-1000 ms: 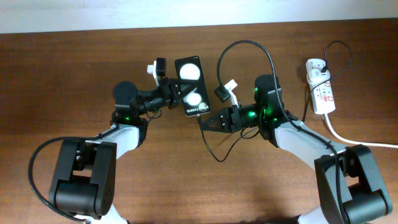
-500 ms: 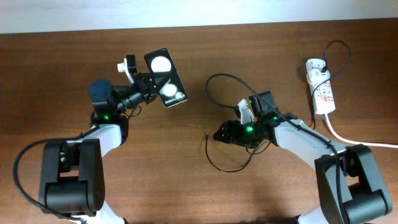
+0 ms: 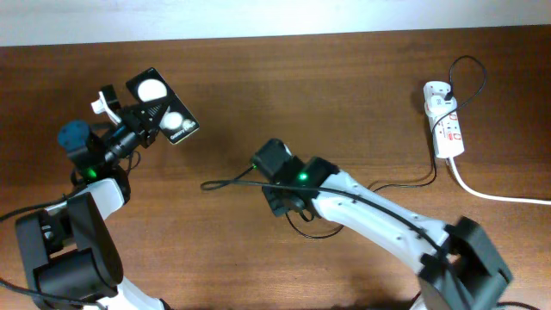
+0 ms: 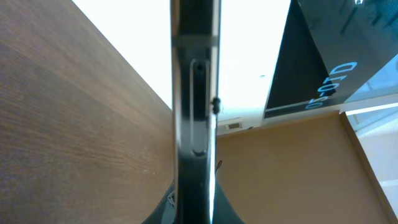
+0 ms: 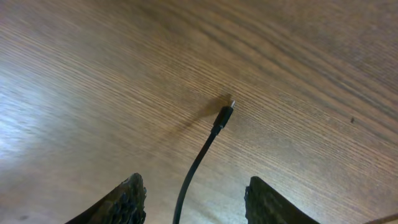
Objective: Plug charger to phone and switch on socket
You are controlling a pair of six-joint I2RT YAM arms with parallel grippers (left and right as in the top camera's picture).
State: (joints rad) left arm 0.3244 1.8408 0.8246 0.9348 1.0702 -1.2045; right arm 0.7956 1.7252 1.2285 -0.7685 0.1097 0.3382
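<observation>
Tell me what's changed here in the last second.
The left gripper, shut on the phone, carried it left, away from the table's middle. The right gripper turned and came down over the charger, its tip lying unplugged on the wood. The socket stayed put.

Left arm (image 3: 99, 185) sits folded up at the left edge of the overhead frame, with its wrist swung out toward the upper left. The left gripper (image 3: 136, 116) is clamped on the phone (image 3: 162, 110), which shows edge-on down the middle of its wrist cam. Right arm (image 3: 370, 211) reaches from the lower right corner all the way to frame centre. The right gripper (image 5: 194, 199) has its fingers (image 5: 127, 199) spread wide apart, gripping nothing.
</observation>
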